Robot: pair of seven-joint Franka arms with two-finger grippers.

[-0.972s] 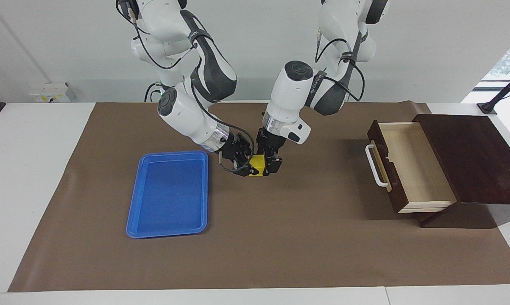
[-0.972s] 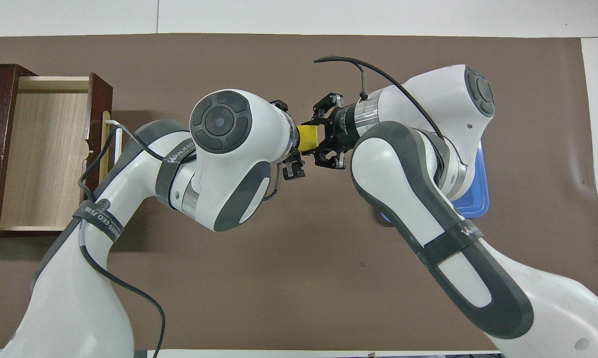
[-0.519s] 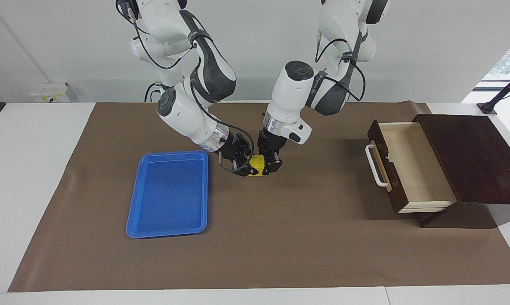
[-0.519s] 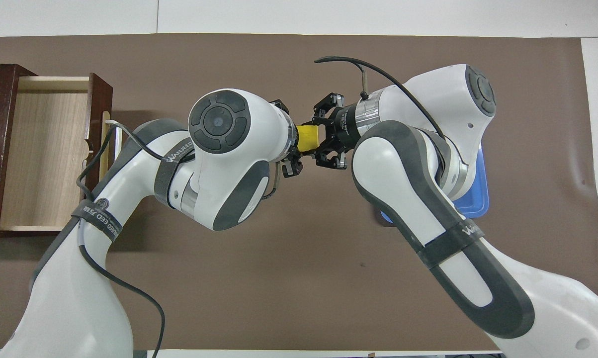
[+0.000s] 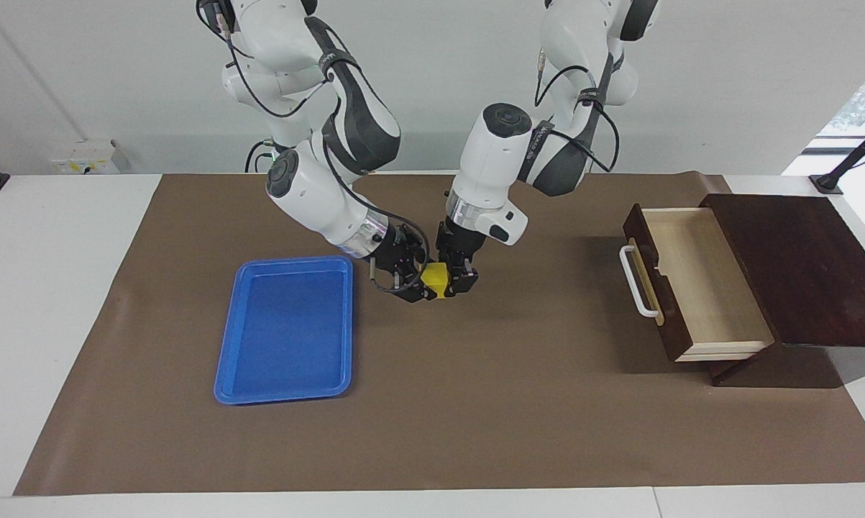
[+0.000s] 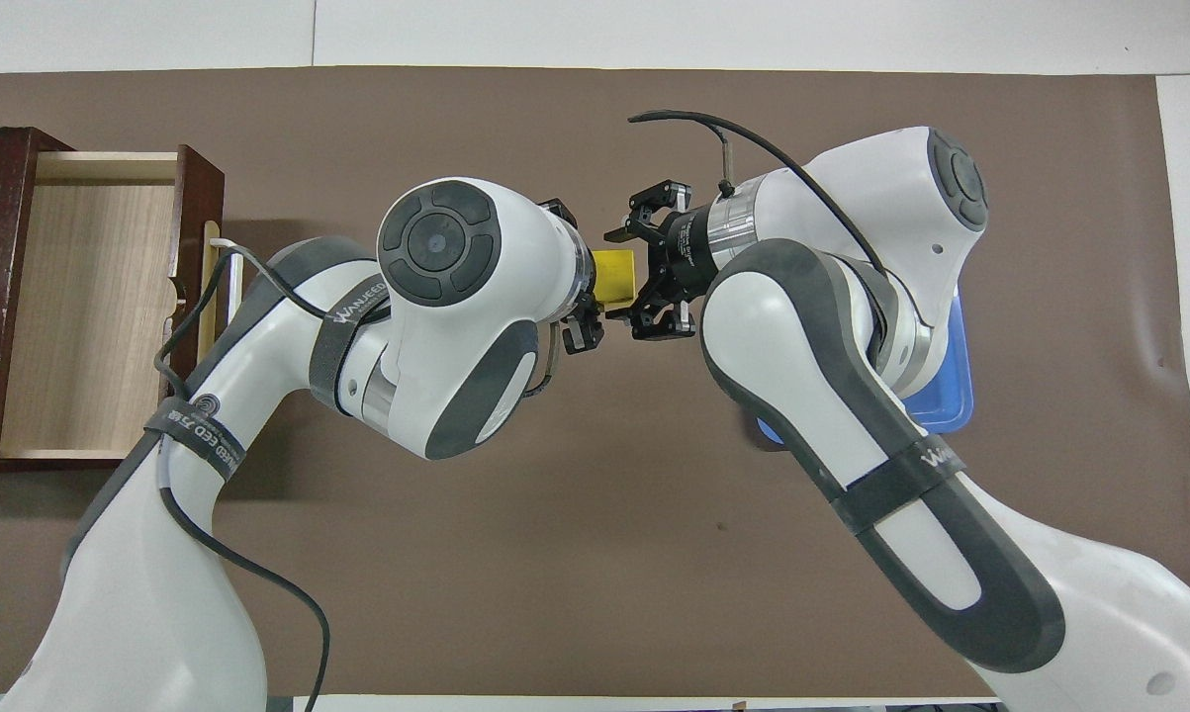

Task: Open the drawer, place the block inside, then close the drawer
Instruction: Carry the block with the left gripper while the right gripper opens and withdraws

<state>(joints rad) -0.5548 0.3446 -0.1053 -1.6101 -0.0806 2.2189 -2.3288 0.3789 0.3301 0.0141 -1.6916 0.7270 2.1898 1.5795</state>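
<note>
The yellow block hangs a little above the brown mat, between my two grippers. My left gripper points down and is shut on the block. My right gripper reaches in sideways from the blue tray's end, and its fingers stand spread just off the block's sides. In the overhead view the block shows between the two wrists. The drawer stands pulled open at the left arm's end of the table. Its pale inside is bare and its white handle faces the middle of the table.
A blue tray lies on the mat toward the right arm's end of the table, close to the grippers. The dark wooden box holds the drawer. Both arms lean over the middle of the mat.
My right gripper's fingers have spread off the block. The block has passed to my left gripper and has tilted slightly. Both arms have barely moved.
</note>
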